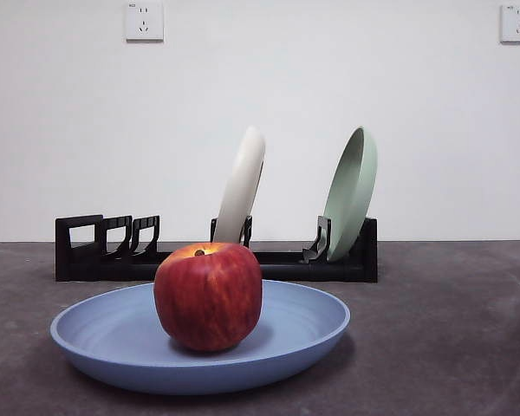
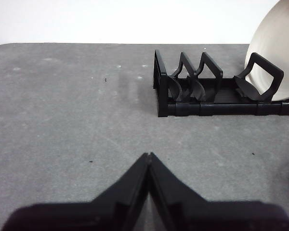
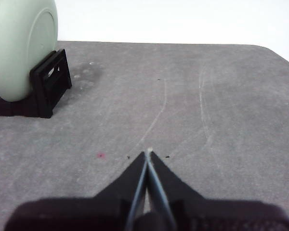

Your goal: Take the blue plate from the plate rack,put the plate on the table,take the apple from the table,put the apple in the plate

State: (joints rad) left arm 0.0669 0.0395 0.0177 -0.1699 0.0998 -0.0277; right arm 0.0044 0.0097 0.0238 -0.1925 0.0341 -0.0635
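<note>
The apple [image 1: 208, 295] sits upright in the middle of the blue plate [image 1: 95, 342], and the plate lies flat on the table [image 1: 451, 329] close to the front camera. Behind them, further back on the table, the plate rack [image 1: 91, 251] stands lengthwise across the view. A cream-white plate [image 1: 243, 186] leans in a slot near the middle of the rack, and a pale green plate [image 1: 351, 192] leans in a slot at the rack's right end as the front view shows it; the slots at the other end hold nothing. Two wall sockets [image 1: 145, 20] show high on the white wall behind. Neither arm appears in the front view. The left gripper [image 2: 149, 156] hangs over bare table [image 2: 62, 120], its jaws pressed together with nothing between them, and the end of the rack [image 2: 183, 91] with the cream plate [image 2: 274, 53] lies ahead of it. The right gripper [image 3: 148, 153] is likewise clenched on nothing above the table [image 3: 221, 96], well apart from the rack's end [image 3: 48, 86] and the green plate [image 3: 21, 45].
</note>
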